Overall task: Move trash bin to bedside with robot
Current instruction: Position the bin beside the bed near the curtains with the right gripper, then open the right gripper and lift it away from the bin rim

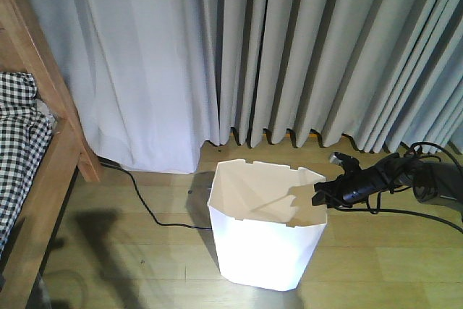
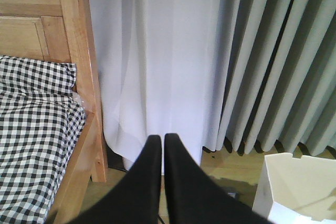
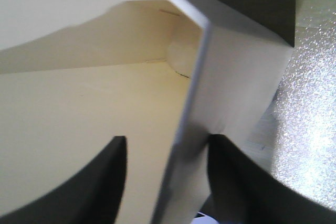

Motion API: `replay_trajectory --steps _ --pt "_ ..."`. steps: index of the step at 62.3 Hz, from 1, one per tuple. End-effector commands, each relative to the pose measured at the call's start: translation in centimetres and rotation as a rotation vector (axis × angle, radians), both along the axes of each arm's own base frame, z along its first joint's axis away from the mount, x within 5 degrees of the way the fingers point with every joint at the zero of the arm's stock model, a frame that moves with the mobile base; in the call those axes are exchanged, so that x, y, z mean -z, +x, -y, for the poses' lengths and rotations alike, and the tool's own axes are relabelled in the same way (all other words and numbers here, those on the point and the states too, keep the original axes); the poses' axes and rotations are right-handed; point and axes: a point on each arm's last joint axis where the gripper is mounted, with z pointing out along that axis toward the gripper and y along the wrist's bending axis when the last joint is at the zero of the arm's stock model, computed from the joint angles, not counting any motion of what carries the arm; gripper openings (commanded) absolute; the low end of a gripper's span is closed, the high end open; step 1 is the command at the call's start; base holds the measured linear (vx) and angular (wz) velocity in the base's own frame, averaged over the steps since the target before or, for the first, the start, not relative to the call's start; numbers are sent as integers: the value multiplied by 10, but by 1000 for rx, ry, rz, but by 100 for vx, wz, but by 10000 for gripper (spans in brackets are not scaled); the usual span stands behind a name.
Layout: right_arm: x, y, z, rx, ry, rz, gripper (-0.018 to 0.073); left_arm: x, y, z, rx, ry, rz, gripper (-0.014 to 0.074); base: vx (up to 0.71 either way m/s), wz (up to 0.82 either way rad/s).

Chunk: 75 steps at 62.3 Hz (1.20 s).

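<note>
Front view: you had the white trash bin [image 1: 266,226] standing upright on the wooden floor [image 1: 376,258], before the grey curtains [image 1: 325,48] and well apart from the bed frame [image 1: 51,142] at left. Your right claw [image 1: 325,195] sat at the bin's right rim.

Left wrist view: your left claw [image 2: 161,148] had its two black fingers pressed together, holding nothing, pointing at the curtains; checked bedding [image 2: 31,129] lay left.

Right wrist view: your right claw [image 3: 168,166] straddled the bin's thin wall [image 3: 184,129], one finger inside, one outside; whether it gripped, I could not tell.
</note>
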Motion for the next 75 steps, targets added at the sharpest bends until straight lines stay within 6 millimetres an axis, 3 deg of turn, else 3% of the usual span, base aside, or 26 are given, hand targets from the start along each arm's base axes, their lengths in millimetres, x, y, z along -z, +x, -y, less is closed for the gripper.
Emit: replay_trajectory --steps 1,17,53,63,75 --pt "5 -4 -4 13 54 -29 445 -5 2 0 2 -6 62 -6 0 0" --pt "6 -3 -3 22 42 -22 548 -5 2 0 2 -6 62 -6 0 0" --pt "3 -3 3 49 42 -48 547 -5 2 0 2 -6 62 -6 0 0" --pt "-9 1 12 18 -14 -51 547 -5 2 0 2 -6 62 -6 0 0" --pt "-39 5 20 78 -102 -41 547 -5 2 0 2 -6 62 -6 0 0"
